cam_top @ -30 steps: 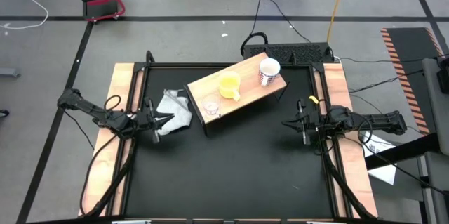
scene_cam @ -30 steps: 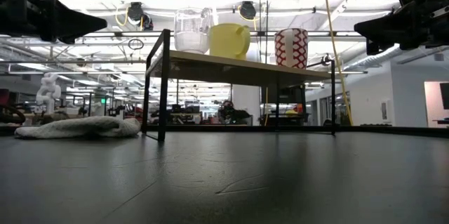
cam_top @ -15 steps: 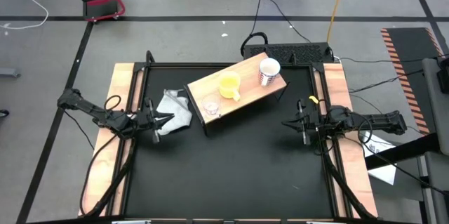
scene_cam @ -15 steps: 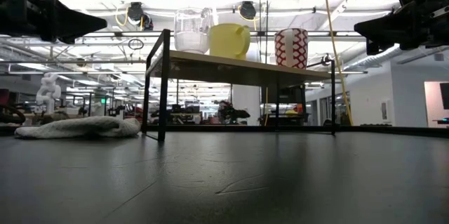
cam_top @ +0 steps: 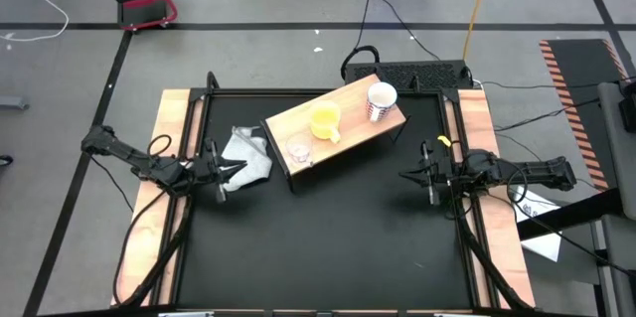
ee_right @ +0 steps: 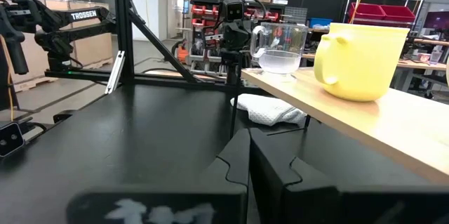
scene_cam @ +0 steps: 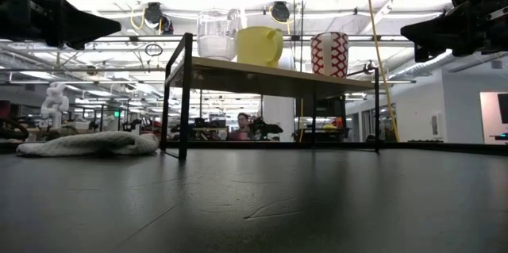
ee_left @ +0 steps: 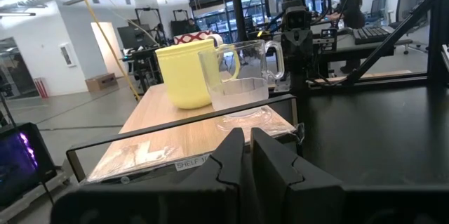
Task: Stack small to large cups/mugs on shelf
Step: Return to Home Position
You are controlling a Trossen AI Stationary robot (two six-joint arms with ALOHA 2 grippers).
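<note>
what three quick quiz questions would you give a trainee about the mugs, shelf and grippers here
1. True or false: on the shelf, the yellow mug stands between the glass cup and the white and red mug.
2. Where does the cloth lie? A: on the shelf. B: on the table, beside the shelf's glass-cup end. C: inside the yellow mug.
3. Fill in: the left gripper and the right gripper are both shut and hold ____.
Key: 1 true; 2 B; 3 nothing.
</note>
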